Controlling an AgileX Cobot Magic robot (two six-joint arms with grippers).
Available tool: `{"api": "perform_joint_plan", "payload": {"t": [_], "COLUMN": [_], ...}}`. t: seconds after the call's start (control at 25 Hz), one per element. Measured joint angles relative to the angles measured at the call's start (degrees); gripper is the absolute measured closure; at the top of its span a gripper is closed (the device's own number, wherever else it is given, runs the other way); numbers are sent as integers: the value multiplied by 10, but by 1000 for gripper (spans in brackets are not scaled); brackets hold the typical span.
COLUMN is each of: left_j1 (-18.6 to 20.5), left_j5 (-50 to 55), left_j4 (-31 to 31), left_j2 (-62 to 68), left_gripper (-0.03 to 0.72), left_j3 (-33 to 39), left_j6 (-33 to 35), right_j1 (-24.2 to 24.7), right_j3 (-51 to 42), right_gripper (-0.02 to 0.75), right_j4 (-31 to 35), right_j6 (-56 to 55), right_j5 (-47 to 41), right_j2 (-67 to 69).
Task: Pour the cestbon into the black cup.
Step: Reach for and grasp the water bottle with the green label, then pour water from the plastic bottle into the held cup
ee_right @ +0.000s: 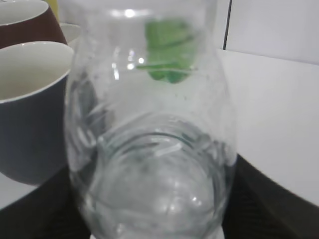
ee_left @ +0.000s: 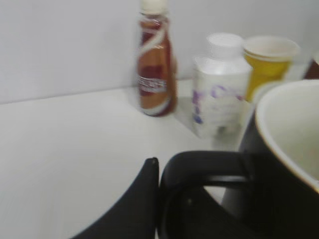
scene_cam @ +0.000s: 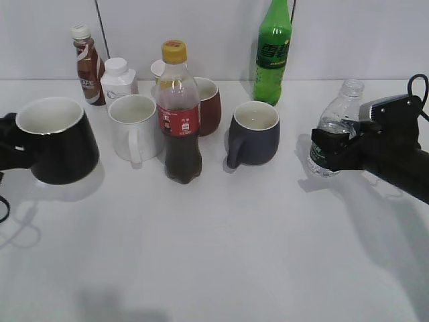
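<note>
Clearly ribbed plastic cestbon (scene_cam: 333,137) within right pincer (scene_cam: 335,151); glossy tapered black cup (scene_cam: 57,141).

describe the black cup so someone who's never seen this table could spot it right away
Start at the cola bottle in the middle of the table and go to the far left edge. The black cup is held up off the table there: glossy black, tapered, white inside, the left gripper at its handle. The other mugs are white, maroon and blue-grey.
</note>
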State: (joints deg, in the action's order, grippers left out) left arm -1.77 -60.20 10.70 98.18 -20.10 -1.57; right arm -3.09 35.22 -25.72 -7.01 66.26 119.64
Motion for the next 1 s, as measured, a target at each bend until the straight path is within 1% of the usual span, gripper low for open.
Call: {"api": "perform_joint_plan", "payload": {"t": [0.16, 0.24, 0.32, 0.4, 0.48, 0.6, 0.72, 0.8, 1.0], "left_j1": [-53, -89, -124, -159, -200, -252, -295, -321, -373], "left_j5": [26, 50, 84, 121, 155, 186, 207, 216, 223], "left_j4": [-5, -24, -49, -64, -71, -85, -99, -103, -107], "left_j2": [-5, -10, -17, -23, -27, -27, -27, -27, -27], "left_gripper": [641, 641, 641, 641, 641, 641, 641, 641, 641], "left_j3": [0, 0, -4, -12, -25, -44, -57, -60, -60], "left_j6": [31, 38, 40, 41, 42, 42, 42, 42, 42], "right_j1": [-1, -12, -35, -76, -123, -196, -251, -280, -332], "right_j3": [2, 2, 1, 0, 0, -1, -1, -1, -1], "right_gripper": [253, 253, 253, 253, 253, 253, 253, 253, 253], "right_j4": [-10, -10, -7, 7, 53, 181, 277, 309, 337], "right_j6": [-1, -2, 11, 42, 106, 251, 388, 450, 613], "right_j5": [-17, -70, -134, -187, -239, -295, -331, -348, -382], "right_j2": [-10, -36, -75, -125, -172, -236, -279, -291, -291]}}
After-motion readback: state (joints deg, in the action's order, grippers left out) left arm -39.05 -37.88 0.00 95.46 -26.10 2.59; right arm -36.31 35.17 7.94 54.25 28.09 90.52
